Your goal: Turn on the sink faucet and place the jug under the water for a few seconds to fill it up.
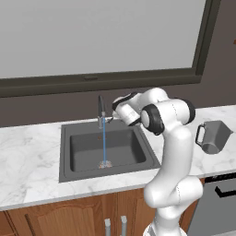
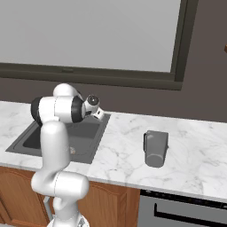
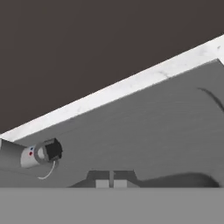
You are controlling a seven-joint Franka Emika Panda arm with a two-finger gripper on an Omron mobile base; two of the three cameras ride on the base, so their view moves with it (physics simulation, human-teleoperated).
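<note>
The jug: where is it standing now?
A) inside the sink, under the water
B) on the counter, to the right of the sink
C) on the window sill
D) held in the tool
B: the jug stands on the marble counter, right of the sink, apart from the arm.

Both base views look down from behind me, left and right, sharing the sink (image 1: 83, 173); my hand view sits close over its basin.
</note>
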